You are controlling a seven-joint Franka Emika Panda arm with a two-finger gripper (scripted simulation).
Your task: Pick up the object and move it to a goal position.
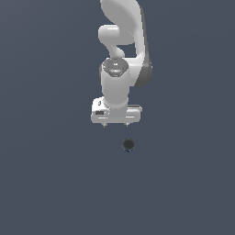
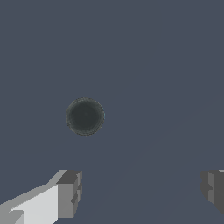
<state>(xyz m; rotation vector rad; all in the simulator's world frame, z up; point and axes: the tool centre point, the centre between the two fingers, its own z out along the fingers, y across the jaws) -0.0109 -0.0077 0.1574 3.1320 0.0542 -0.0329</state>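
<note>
The object is a small round can (image 1: 128, 145) with a dark top, standing on the dark grey floor. In the exterior view it lies just below the white gripper (image 1: 115, 125) and slightly toward that view's right. The gripper points down, is open and holds nothing. In the wrist view I look straight down on the can's dark top (image 2: 85, 116). Two grey fingertips (image 2: 70, 192) stand wide apart, and the can lies away from the gap between them, not between the fingers. The can's label band barely shows.
The white arm (image 1: 121, 41) rises behind the gripper toward the top of the exterior view. The floor (image 1: 55, 174) is plain dark grey. No other object and no goal marker shows.
</note>
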